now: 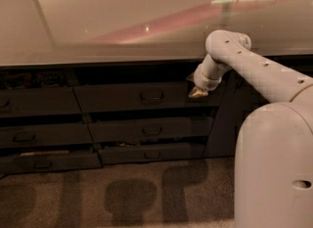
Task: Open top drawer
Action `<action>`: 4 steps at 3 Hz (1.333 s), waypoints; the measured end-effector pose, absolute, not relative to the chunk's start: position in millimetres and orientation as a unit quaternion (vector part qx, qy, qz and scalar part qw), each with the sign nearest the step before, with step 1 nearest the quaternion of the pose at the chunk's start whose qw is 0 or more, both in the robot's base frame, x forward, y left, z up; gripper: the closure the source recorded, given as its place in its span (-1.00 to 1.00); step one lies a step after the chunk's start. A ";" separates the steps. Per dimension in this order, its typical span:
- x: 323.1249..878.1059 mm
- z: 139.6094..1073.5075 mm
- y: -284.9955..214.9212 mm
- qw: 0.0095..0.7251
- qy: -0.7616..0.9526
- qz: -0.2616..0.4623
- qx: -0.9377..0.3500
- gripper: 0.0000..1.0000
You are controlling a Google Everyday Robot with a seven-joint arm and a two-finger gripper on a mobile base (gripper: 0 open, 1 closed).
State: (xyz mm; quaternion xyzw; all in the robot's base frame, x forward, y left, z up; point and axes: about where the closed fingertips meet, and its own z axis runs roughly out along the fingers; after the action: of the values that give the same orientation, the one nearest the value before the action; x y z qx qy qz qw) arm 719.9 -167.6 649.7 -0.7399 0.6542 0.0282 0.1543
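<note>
Gripper point(197, 93) sits at the right end of the top drawer point(117, 100), near its upper right corner. It's touching or just in front, can't tell which, and its open/closed state isn't readable. Drawer is directly under the counter point(146, 51) edge. Its handle point(151, 95) is at centre, well left of gripper. Slimmer drawers point(146, 130) sit below.

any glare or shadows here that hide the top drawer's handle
Camera view: pink and green glare streaks on the countertop, dark shadows on the floor; the top drawer is dim but its handle shows, with the gripper at the drawer's right end.
</note>
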 end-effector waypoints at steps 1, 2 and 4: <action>721.1 651.1 -167.9 0.154 0.654 0.028 -0.740 1.00; 720.4 650.5 -168.1 0.154 0.654 0.028 -0.741 1.00; 717.9 662.2 -178.1 0.163 0.651 0.009 -0.741 1.00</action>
State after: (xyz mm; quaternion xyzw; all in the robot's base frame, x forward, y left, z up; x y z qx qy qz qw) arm 717.9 -178.1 662.2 -0.7413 0.6510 0.0095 0.1634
